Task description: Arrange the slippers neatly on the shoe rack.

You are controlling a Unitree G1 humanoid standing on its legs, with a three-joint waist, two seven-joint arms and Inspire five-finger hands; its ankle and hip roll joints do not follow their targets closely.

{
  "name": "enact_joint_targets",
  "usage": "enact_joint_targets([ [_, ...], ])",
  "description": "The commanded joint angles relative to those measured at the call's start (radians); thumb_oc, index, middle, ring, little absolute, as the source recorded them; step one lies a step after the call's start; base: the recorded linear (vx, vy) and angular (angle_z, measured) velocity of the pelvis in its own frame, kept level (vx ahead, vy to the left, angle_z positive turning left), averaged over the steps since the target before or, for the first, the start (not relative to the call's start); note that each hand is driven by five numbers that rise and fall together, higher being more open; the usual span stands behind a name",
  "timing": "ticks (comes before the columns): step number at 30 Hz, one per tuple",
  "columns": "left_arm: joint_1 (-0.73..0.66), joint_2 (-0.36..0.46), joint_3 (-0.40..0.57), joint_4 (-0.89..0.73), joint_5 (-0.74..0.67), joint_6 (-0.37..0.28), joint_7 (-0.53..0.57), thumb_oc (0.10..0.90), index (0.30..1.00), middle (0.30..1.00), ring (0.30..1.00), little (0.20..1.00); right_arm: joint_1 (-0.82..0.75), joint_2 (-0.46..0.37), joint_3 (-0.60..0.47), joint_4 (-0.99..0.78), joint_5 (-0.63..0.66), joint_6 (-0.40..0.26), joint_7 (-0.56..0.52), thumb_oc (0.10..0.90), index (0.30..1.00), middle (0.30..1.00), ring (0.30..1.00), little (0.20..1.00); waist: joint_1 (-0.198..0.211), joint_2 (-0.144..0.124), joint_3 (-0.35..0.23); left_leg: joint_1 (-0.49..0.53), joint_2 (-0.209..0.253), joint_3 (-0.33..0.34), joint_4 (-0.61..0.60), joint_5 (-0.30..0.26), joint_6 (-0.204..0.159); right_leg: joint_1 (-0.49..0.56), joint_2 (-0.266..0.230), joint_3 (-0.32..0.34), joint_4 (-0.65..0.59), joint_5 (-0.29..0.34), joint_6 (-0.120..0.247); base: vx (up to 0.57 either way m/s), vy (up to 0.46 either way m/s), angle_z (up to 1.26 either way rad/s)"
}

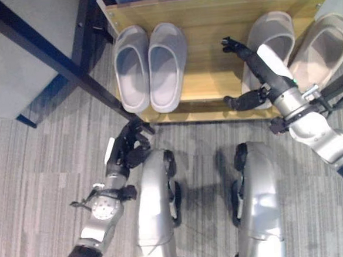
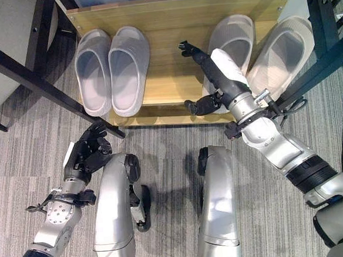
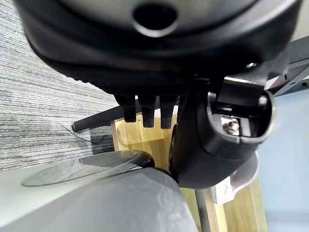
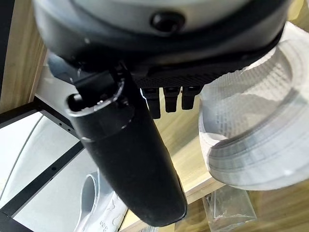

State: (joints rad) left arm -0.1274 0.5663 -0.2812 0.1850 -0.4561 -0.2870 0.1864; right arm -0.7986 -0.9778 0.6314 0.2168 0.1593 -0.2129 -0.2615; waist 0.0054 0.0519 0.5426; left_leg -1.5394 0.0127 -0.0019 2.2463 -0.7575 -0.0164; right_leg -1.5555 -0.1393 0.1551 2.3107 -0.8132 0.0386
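A wooden shoe rack shelf [image 1: 205, 20] holds two pairs of grey slippers. The left pair [image 1: 133, 66] [image 1: 168, 64] lies side by side, toes toward the back. In the right pair, one slipper [image 1: 277, 36] points straight back. Its mate [image 1: 326, 47] lies tilted at the rack's right end. My right hand [image 1: 267, 69] is open across and above the straight slipper [image 4: 256, 135], fingers stretched past its inner side and thumb [image 1: 243, 101] by the heel. My left hand [image 1: 131, 148] hangs low over the carpet in front of the rack, fingers curled on nothing.
A black metal bar [image 1: 55, 60] runs diagonally past a grey panel [image 1: 14, 69] to the rack's left. Another dark bar [image 1: 340, 83] crosses at the right end of the rack. Striped grey carpet [image 1: 33, 167] lies in front.
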Motion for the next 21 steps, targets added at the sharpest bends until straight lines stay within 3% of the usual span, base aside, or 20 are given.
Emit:
enact_joint_targets([
  [1, 0.209, 0.052, -0.076, 0.04, 0.066, 0.036, -0.019, 0.8, 0.9, 0.9, 0.9, 0.9, -0.053, -0.072, -0.13, -0.011, 0.017, -0.048, -0.062, 0.8, 0.9, 0.9, 0.9, 0.9, 0.063, -0.022, -0.023, -0.031, -0.02, -0.021, -0.024, -0.037, -0.013, -0.015, 0.012, 0.046, 0.008, 0.047, -0.11, 0.0, 0.0, 0.0],
  [12, 0.201, 0.036, -0.06, 0.045, 0.064, 0.039, -0.018, 0.8, 0.9, 0.9, 0.9, 0.9, -0.032, -0.015, -0.223, -0.143, 0.036, -0.083, -0.085, 0.8, 0.9, 0.9, 0.9, 0.9, 0.054, -0.029, -0.023, -0.031, -0.022, -0.015, -0.022, -0.037, -0.014, -0.015, 0.018, 0.043, 0.009, 0.048, -0.112, 0.0, 0.0, 0.0],
  [21, 0.179, -0.01, 0.021, 0.039, 0.026, 0.027, 0.004, 0.8, 0.9, 0.9, 0.9, 0.9, 0.061, 0.049, -0.351, -0.368, 0.068, -0.13, -0.056, 0.8, 0.9, 0.9, 0.9, 0.9, 0.041, -0.062, -0.023, -0.031, -0.029, -0.01, -0.031, -0.029, -0.017, -0.015, 0.033, 0.049, 0.007, 0.062, -0.11, 0.0, -0.018, 0.0],
])
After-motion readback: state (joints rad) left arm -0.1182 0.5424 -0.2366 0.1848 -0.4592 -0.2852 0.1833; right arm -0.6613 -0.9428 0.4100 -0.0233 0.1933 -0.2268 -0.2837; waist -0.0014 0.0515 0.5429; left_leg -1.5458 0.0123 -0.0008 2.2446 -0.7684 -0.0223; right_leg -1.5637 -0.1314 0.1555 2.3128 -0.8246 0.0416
